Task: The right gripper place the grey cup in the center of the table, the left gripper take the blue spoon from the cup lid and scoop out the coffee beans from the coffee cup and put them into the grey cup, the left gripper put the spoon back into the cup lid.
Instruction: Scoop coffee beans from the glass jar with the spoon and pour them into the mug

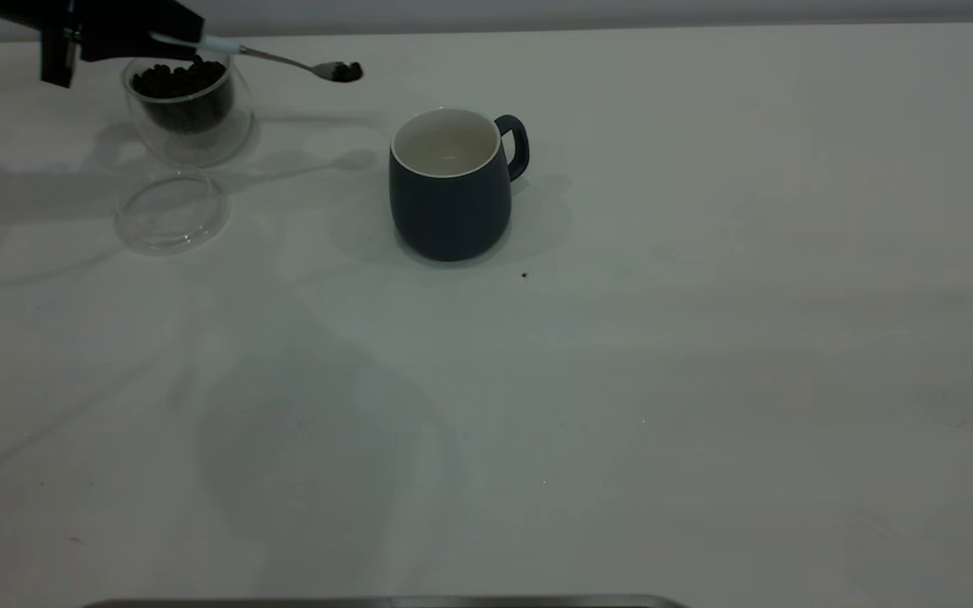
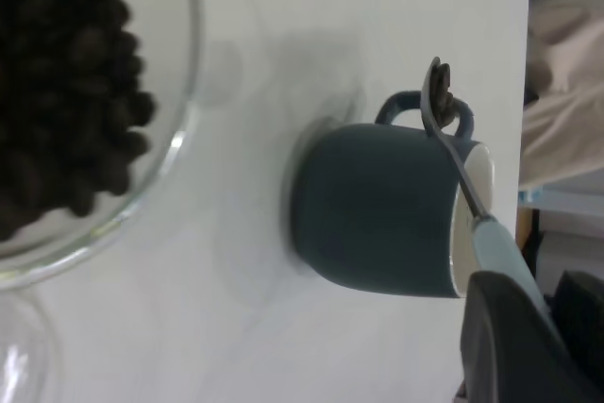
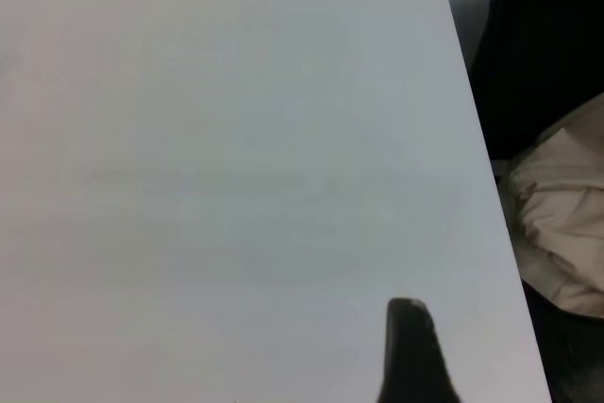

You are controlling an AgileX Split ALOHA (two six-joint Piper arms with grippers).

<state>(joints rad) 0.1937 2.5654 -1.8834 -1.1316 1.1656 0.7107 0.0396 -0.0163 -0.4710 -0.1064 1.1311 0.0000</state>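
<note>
Left gripper (image 1: 157, 38): above the coffee cup (image 1: 189, 105), clamped on the blue spoon (image 1: 284, 59) handle.
Spoon bowl: loaded with coffee beans (image 1: 347, 71), airborne between coffee cup and grey cup (image 1: 453, 186).
Grey cup: upright mid-table (image 1: 622, 380), inside bare.
Cup lid (image 1: 171, 209): flat, just beside coffee cup.
Right gripper (image 3: 411, 356): over bare table edge; finger state cannot be told.

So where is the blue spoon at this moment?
In the exterior view the blue spoon is at the far left, held in the air by the left gripper, its bowl carrying coffee beans between the coffee cup and the grey cup.
</note>
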